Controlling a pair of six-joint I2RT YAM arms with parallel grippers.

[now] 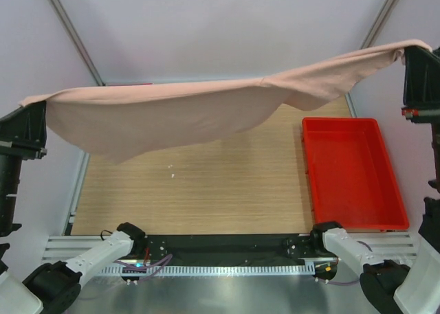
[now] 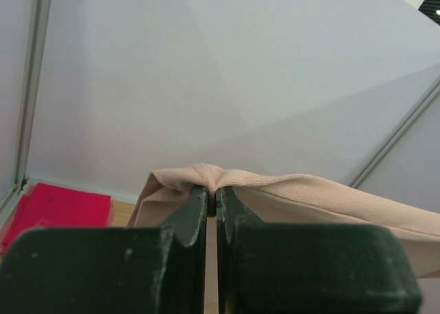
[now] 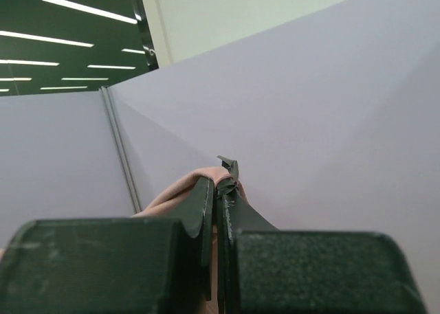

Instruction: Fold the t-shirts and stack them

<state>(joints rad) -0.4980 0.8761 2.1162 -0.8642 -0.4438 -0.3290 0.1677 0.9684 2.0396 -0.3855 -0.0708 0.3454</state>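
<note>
Both ends of the pale pink t-shirt [image 1: 179, 111] pinched tight, one by the left pincer [image 2: 212, 192], one by the right pincer [image 3: 218, 185], cloth sagging high above the tabletop [image 1: 206, 197], red bin [image 1: 350, 173] at right

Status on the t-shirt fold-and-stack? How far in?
Done: a folded red t-shirt lies at the back left of the wooden table. In hand: the pale dusty pink cloth t-shirt hangs stretched in the air above it, with the left end effector and right end effector each shut on an edge. Left: lay it flat, fold it, stack it. A second shirt, the red one, is clearly in view.
</note>
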